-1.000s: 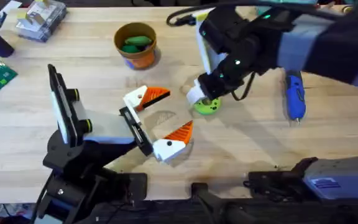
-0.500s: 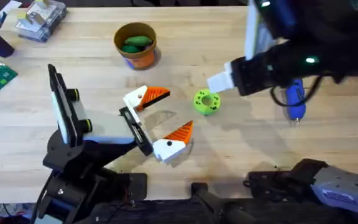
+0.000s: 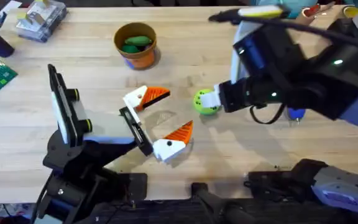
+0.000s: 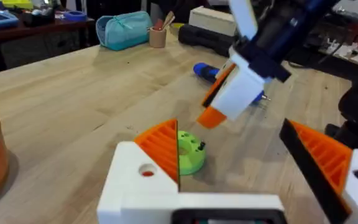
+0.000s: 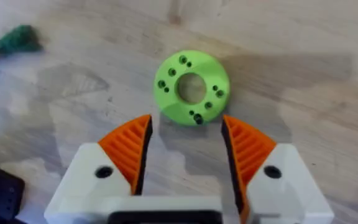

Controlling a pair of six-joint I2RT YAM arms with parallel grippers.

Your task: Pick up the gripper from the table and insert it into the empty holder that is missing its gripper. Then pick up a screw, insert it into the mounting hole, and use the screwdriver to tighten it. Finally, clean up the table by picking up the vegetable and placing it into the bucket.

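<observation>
Ring-shaped part lies flat on the table [image 3: 241,155], just beyond the open right gripper [image 5: 185,146], well apart from the bucket [image 3: 135,45]. Risk: 2 pads straddling off-centre could nudge it sliding away.

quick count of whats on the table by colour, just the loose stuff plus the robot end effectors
Lime green: 1, the ring-shaped part
Orange: 1, the bucket
Dark green: 1, the piece inside the bucket
Blue: 1, the screwdriver
White with orange pads: 2, the left end effector and right end effector, both open
Total: 6
</observation>
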